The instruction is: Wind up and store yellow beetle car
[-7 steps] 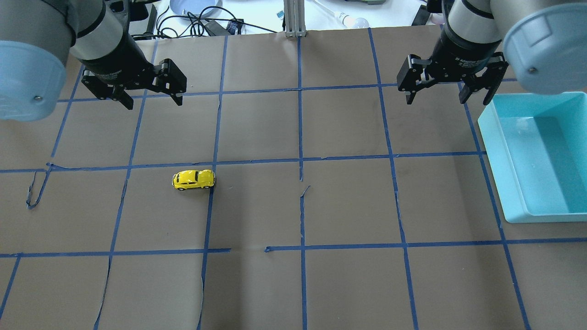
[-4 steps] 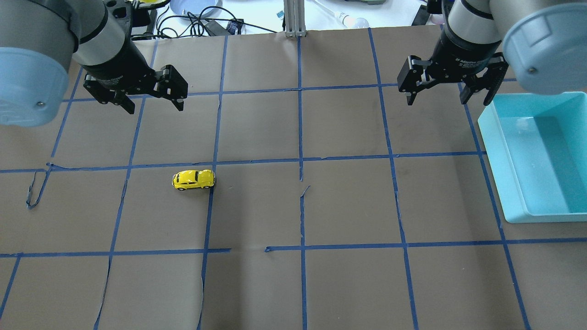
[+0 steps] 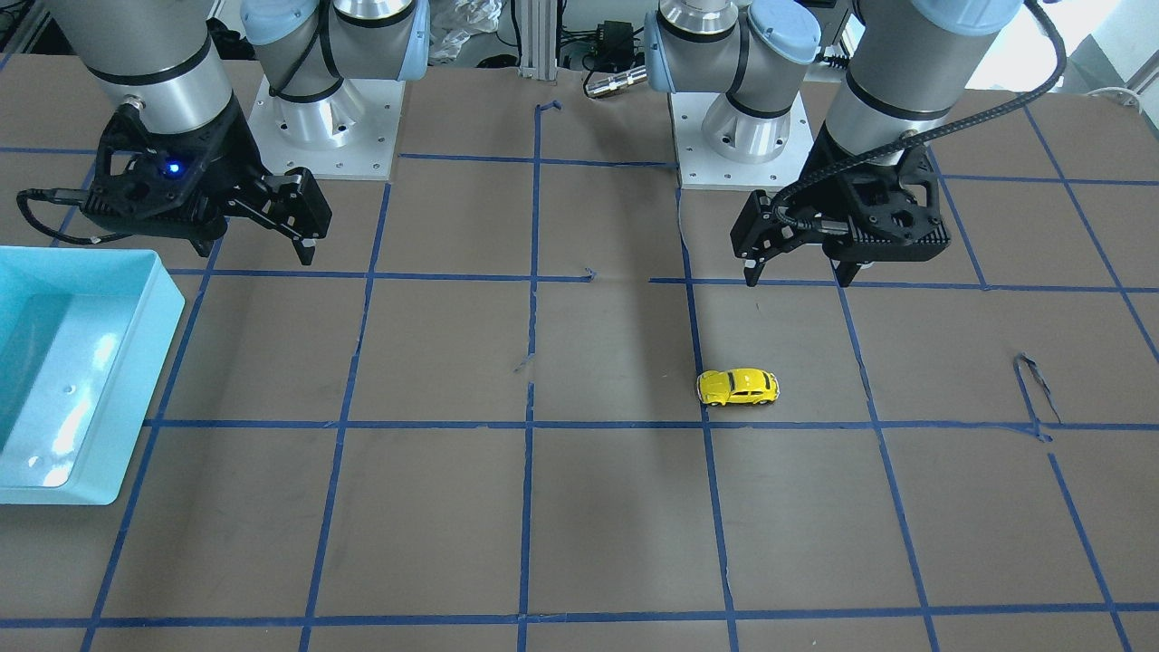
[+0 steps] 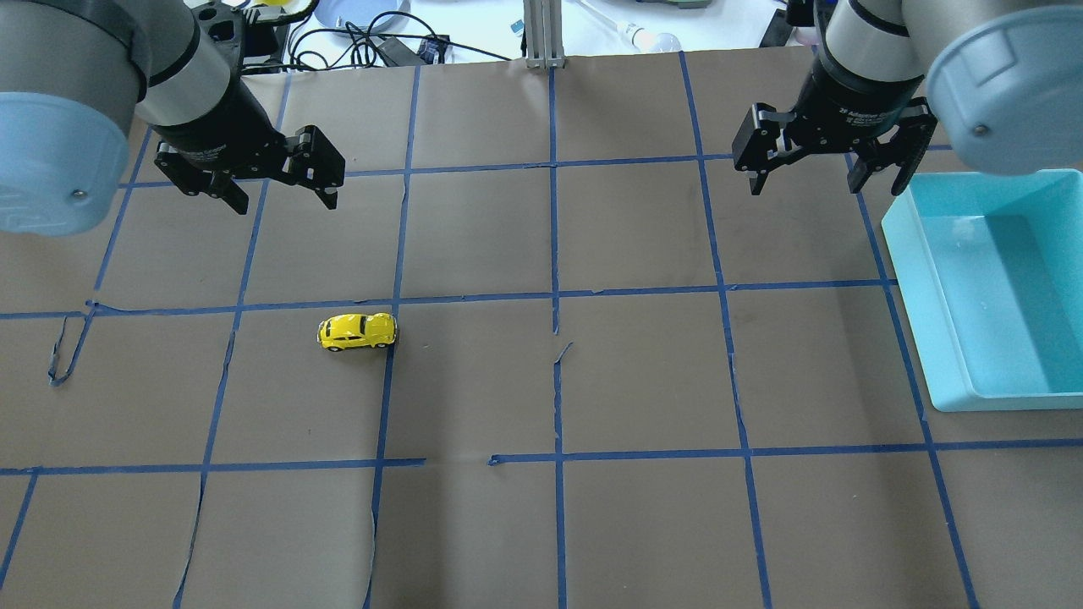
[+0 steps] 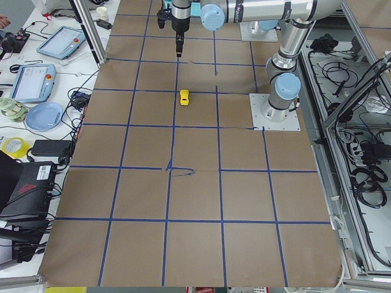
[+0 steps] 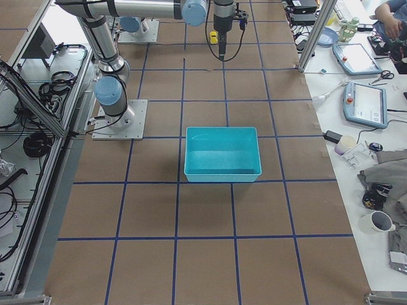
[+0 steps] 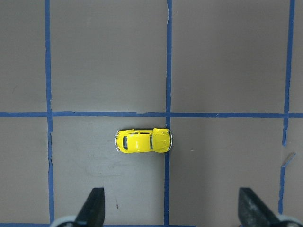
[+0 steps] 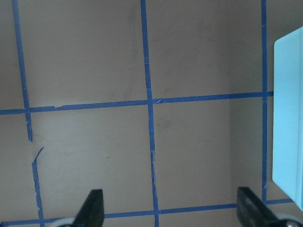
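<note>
The yellow beetle car (image 4: 357, 331) stands on its wheels on the brown table, beside a blue tape line. It also shows in the front view (image 3: 738, 387), the left side view (image 5: 184, 97) and the left wrist view (image 7: 143, 140). My left gripper (image 4: 283, 194) (image 3: 795, 274) is open and empty, high above the table and farther back than the car. In the left wrist view its fingertips (image 7: 93, 208) stand wide apart below the car. My right gripper (image 4: 825, 182) (image 3: 258, 249) is open and empty, near the teal bin.
An empty teal bin (image 4: 918, 279) (image 3: 136, 380) (image 6: 222, 175) sits at the table's right side. Blue tape lines grid the brown paper, with some lifted ends (image 4: 59, 372). Cables, a blue plate and a bulb lie beyond the far edge (image 4: 364, 25).
My left arm has shifted slightly, the gripper moving a little to the front. The right gripper and the car have not moved.
</note>
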Robot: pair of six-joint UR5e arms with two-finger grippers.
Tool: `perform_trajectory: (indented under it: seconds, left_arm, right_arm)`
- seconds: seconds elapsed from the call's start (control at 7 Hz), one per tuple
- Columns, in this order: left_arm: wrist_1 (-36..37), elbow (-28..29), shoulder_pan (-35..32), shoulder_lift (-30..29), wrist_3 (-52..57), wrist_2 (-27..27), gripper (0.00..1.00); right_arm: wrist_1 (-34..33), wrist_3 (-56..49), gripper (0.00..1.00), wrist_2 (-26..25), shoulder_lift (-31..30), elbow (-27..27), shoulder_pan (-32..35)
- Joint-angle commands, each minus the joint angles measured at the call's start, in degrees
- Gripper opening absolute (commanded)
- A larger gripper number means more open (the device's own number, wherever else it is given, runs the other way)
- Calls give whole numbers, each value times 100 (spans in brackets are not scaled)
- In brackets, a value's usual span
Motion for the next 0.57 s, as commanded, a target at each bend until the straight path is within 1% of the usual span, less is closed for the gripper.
perform_trajectory:
  seconds: [0.0, 0.43]
  left_arm:
    - [30, -43, 1, 46, 43, 33, 100]
    - [39, -9, -8, -15, 52, 6, 99]
  right_arm:
    - [10, 0, 100, 0, 0, 0, 0]
    - [19, 0, 100, 0, 9, 0, 0]
